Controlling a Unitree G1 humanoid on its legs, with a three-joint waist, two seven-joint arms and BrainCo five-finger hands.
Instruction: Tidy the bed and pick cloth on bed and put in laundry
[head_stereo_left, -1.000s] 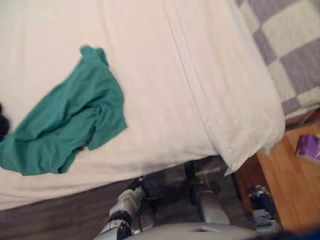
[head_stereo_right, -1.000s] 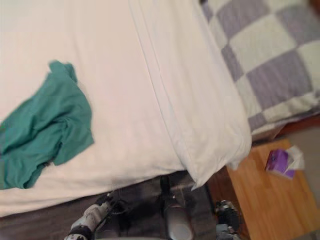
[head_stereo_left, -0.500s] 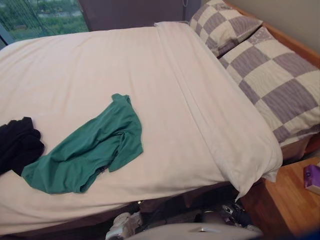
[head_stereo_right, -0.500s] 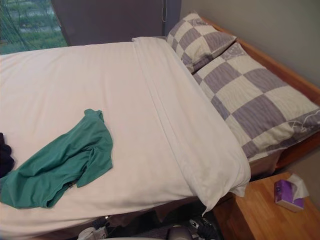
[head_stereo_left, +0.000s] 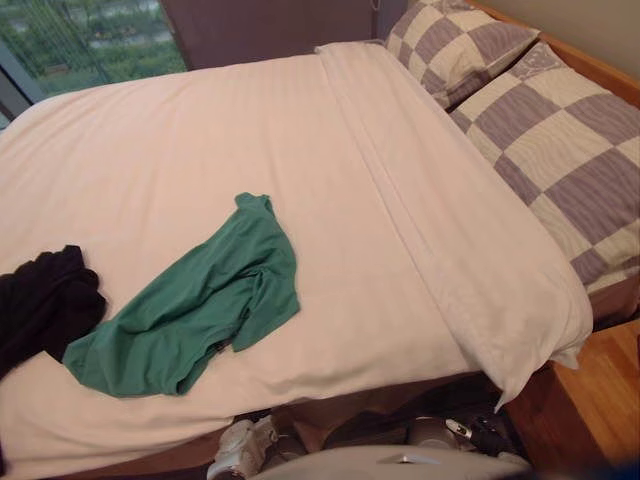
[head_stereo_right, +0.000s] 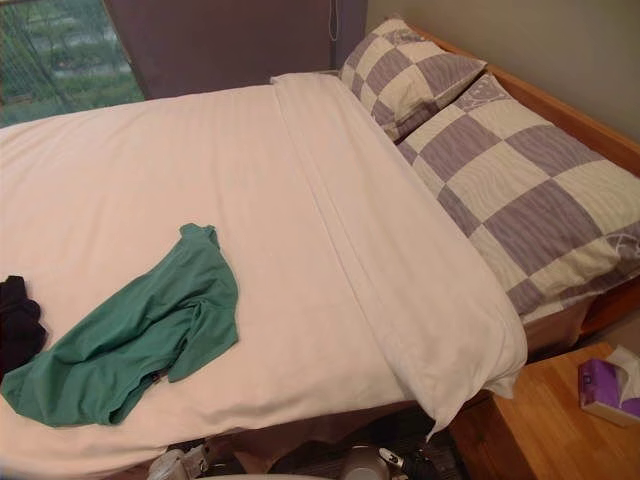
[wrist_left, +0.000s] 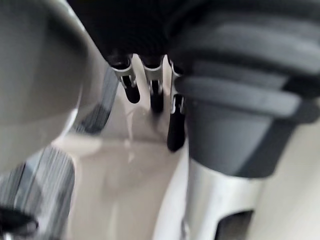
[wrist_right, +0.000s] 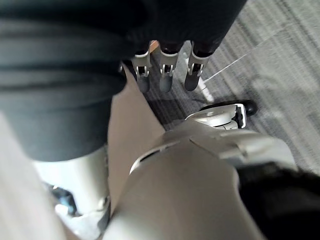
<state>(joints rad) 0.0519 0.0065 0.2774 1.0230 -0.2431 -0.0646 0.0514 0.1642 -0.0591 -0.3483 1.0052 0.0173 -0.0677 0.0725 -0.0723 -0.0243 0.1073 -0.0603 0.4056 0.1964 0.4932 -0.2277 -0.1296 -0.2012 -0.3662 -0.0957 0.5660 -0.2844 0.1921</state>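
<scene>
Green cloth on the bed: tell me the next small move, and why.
Probably reach the left robot hand toward the green cloth. It lies crumpled near the front edge of the bed, on the robot's left beside a black cloth, and that hand is open and empty.

Soft, even daylight, window (head_stereo_left: 80, 40) bright at far left, pale bed (head_stereo_left: 180, 150) evenly lit, faint shadow under green cloth (head_stereo_left: 200, 300).
</scene>
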